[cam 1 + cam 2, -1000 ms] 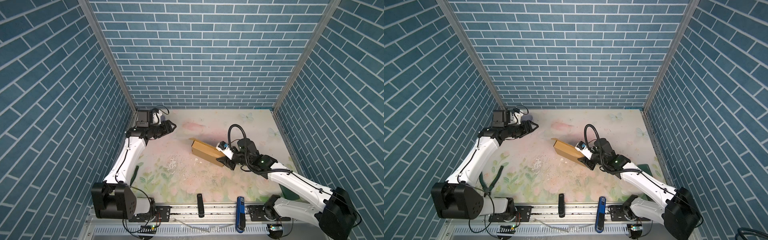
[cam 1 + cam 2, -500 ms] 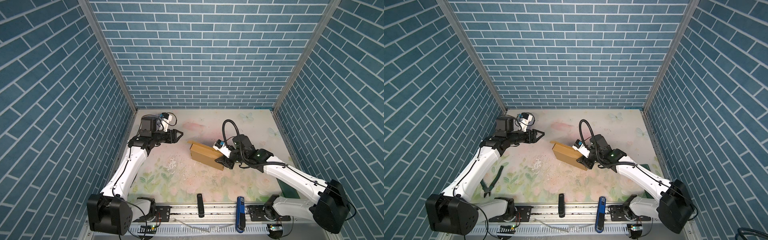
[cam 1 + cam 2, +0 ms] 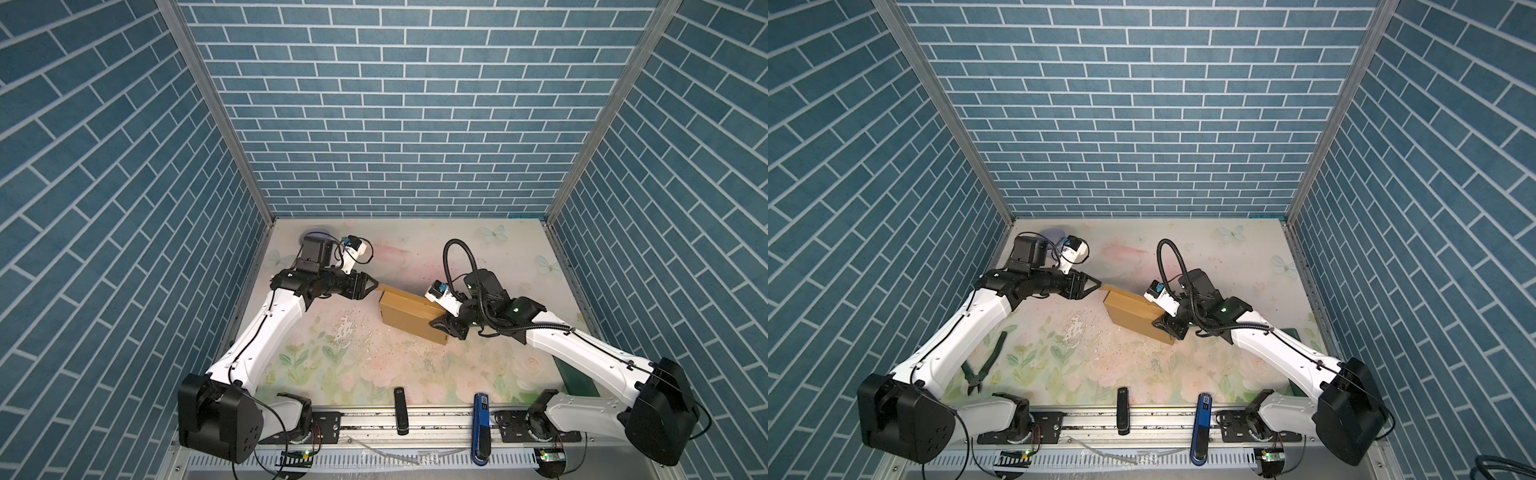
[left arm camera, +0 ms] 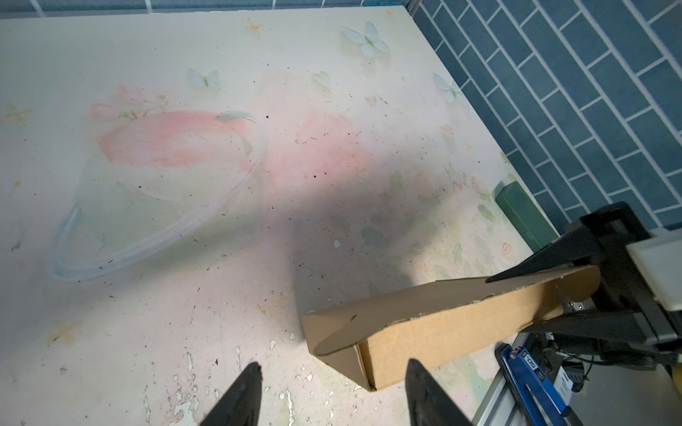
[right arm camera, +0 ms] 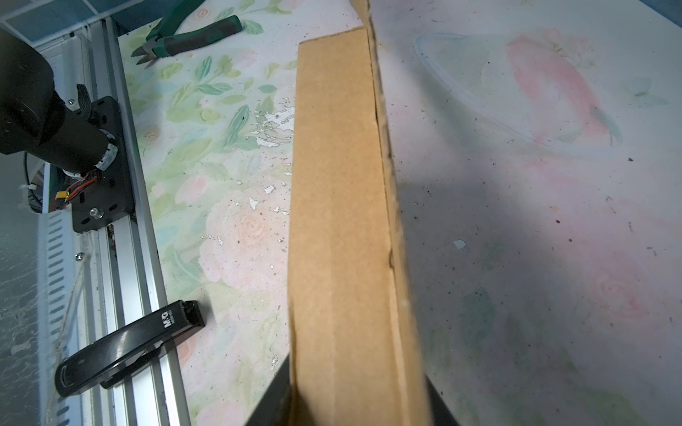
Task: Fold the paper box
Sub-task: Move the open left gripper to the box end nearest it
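The paper box point(image 3: 409, 309) is held above the table just right of centre, its long side running from 10 to 4 o'clock. The right gripper point(image 3: 442, 323) clamps the box's 4 o'clock end. The left gripper point(image 3: 371, 286), jaws parted and holding nothing, hovers at the 10 o'clock corner.

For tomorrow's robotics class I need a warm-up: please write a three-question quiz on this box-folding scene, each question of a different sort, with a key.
1. True or false: the right gripper is shut on the paper box.
2. The left gripper is: A) clamped on the box; B) open beside the box's near end; C) out of view.
3. Fill in: the green-handled tool near the left arm's base is a pair of ____.

Key: 1 true; 2 B; 3 pliers.
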Robot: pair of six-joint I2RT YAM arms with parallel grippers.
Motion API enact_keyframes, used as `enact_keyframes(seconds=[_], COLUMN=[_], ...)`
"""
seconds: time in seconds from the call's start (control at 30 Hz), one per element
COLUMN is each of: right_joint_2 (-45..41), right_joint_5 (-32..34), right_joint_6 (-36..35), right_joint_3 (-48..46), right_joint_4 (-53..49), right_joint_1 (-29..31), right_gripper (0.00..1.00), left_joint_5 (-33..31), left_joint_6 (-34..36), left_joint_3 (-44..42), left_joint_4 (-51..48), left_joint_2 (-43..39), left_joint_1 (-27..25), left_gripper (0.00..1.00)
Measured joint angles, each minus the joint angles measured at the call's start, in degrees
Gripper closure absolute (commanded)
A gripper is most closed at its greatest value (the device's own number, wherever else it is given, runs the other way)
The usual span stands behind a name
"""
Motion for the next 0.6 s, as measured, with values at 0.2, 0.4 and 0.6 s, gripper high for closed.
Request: enact_keyframes(seconds=[0.2, 0.4, 0.6], right_joint_2=[0.0, 0.0, 0.0], right_joint_5=[-0.3, -0.3, -0.4], right_joint_6=[0.0, 0.0, 0.0], right_joint_3=[0.0, 0.0, 0.0], right_joint_4=[-0.2, -0.6, -1.0], right_joint_1=[0.0, 0.0, 0.0], right_gripper=[0.73, 0.73, 0.73], left_joint_5=[-0.9, -1.2, -1.2], left_joint_6=[3.8, 7.3, 8.8], left_joint_3=[1.3, 2.2, 2.2], left_joint_4=[-2.5, -4.5, -5.1], left_joint_2=[0.1, 2.2, 3.5], left_joint_1=[-1.1, -2.0, -2.0], left_gripper=[0.4, 0.43, 0.44])
